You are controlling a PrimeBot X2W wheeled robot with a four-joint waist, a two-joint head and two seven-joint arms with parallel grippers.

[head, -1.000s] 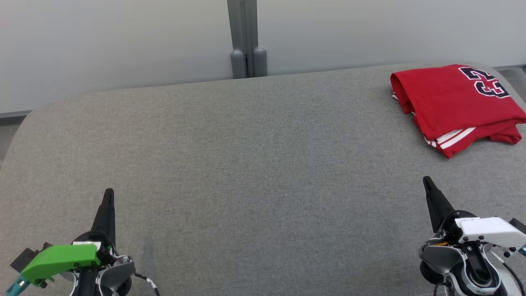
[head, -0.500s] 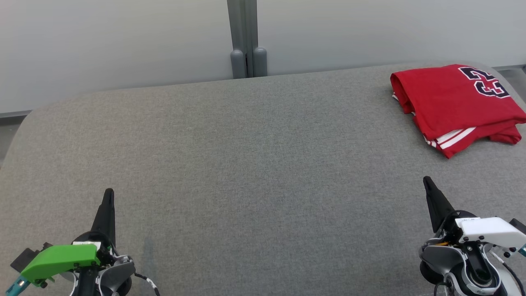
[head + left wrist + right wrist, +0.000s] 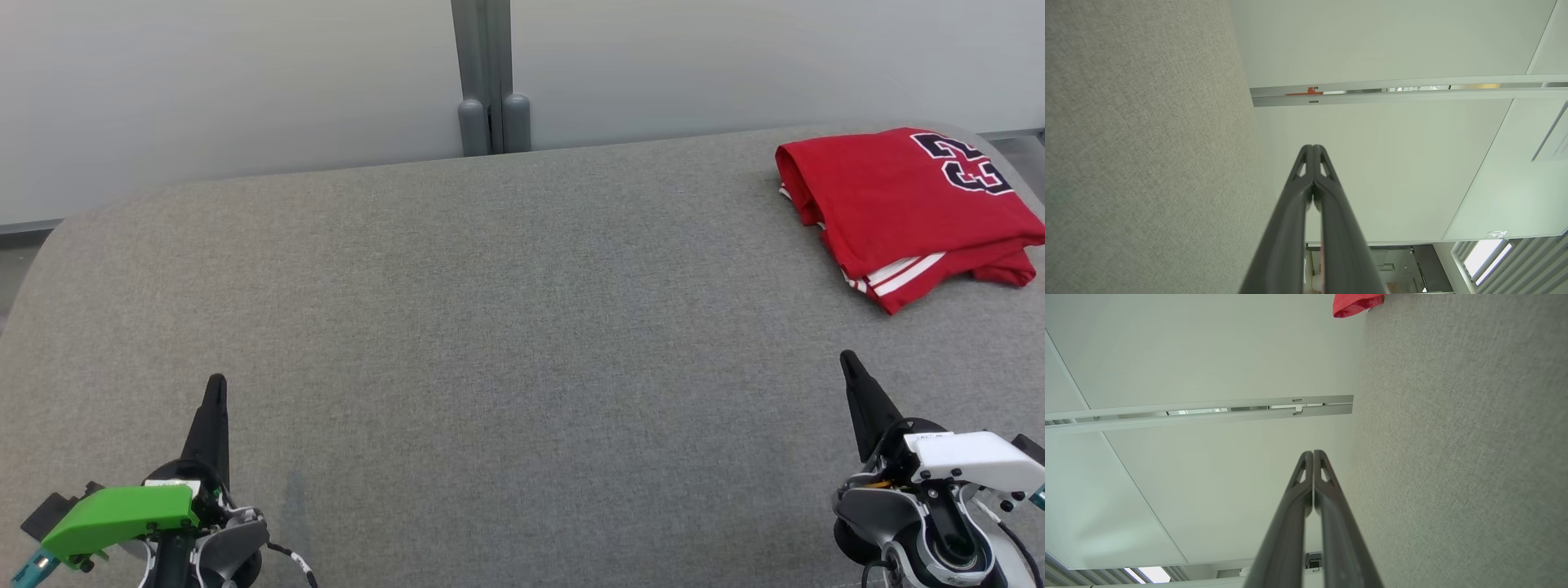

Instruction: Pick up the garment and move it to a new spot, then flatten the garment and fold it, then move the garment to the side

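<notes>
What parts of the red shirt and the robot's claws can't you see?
Red jersey: folded, inner layers hidden under its top layer; right wrist view's top edge cuts off all but a corner.
Left claw, right claw: head view's bottom edge cuts off what's behind them.

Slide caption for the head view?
Folded red garment far right on grey surface; left gripper and right gripper in foreground, jaws shut.

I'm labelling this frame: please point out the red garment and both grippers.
red garment (image 3: 886, 192), head view, top folded layer.
left gripper (image 3: 216, 382), head view, tip of shut jaws.
right gripper (image 3: 848, 357), head view, tip of shut jaws.
</notes>
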